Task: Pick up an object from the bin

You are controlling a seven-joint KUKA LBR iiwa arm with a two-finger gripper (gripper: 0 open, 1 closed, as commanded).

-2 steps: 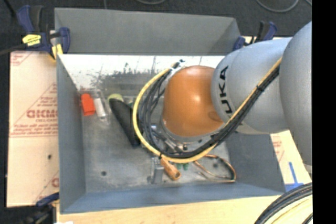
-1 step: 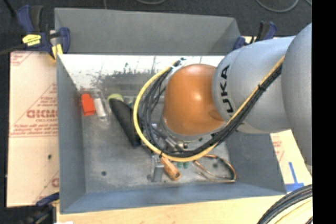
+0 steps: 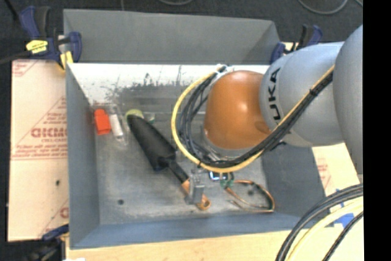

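My gripper [image 3: 196, 190] hangs low over the bin floor, right of the middle and near the front wall, below the arm's orange dome. A long black tool [image 3: 151, 143] lies slantwise across the floor. Its lower, thinner end reaches right up to the gripper; whether the two touch I cannot tell. The orange end of the tool's handle lies just beside the gripper's lower end. Further left, a clear little bottle with an orange cap [image 3: 108, 122] rests near the left wall.
The arm and its dome cover the right half of the bin. A thin loop of orange-brown wire hangs from the wrist to the right of the gripper, just above the floor. Bare floor shows at the front left.
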